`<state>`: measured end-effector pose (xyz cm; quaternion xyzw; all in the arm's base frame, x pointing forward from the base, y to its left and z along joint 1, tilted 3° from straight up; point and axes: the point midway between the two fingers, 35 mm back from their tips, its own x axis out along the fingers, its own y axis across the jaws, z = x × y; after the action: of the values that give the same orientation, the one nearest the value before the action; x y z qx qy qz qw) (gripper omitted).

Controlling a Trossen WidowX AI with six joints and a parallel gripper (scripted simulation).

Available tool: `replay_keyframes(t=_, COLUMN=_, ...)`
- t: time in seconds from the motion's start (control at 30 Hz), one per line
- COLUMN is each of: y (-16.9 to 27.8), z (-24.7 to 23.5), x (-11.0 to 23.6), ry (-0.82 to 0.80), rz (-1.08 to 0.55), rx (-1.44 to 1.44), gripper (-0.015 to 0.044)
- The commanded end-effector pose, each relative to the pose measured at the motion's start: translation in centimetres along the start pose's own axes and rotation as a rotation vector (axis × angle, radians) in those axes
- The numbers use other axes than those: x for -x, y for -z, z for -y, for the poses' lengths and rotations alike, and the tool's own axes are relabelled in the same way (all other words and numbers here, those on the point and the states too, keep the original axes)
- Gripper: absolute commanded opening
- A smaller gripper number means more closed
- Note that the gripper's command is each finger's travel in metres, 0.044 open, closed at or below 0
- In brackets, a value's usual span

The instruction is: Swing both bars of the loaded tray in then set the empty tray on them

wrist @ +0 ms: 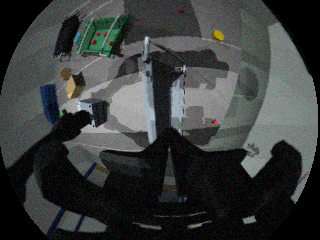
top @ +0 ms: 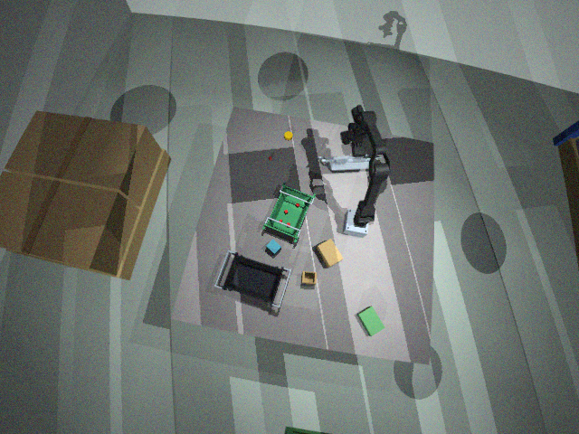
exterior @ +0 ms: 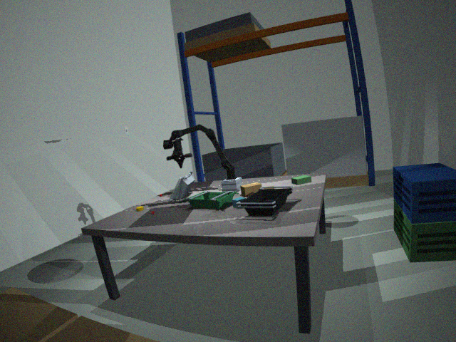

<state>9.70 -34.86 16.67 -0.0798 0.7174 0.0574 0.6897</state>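
Note:
The green tray (top: 295,215) (exterior: 200,204) (wrist: 100,25) stands on the table with several small red blocks inside. Its far wire bar (top: 296,197) and near wire bar (top: 282,224) both lie across its top. A light grey tray (top: 348,164) (exterior: 180,189) (wrist: 149,90) leans steeply on its side, its opening not clear to see. A black tray (top: 254,280) (exterior: 261,209) (wrist: 67,35) stands upright, with no blocks visible inside and its bars out over its ends. My gripper (exterior: 179,165) (wrist: 168,131) is shut and empty, pointing down high above the table near the grey tray.
A blue block (top: 273,247) sits between the green and black trays. A tan block (top: 329,253), a small open box (top: 308,278) and a green block (top: 370,320) lie nearby. A yellow disc (top: 288,135) and a loose red block (top: 270,158) (exterior: 152,212) lie beyond the green tray.

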Motion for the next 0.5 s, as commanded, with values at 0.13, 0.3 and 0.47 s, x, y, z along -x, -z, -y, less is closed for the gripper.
replay_keyframes(t=0.13, y=0.5, z=0.0, x=-0.9, ry=0.004, rz=-0.001, rx=0.025, gripper=0.0)
replay_keyframes(t=0.3, y=0.5, z=0.2, x=-3.0, ry=0.004, rz=-0.001, rx=0.025, gripper=0.0)
replay_keyframes(t=0.47, y=0.5, z=0.2, x=-5.1, ry=0.004, rz=-0.001, rx=0.025, gripper=0.0)
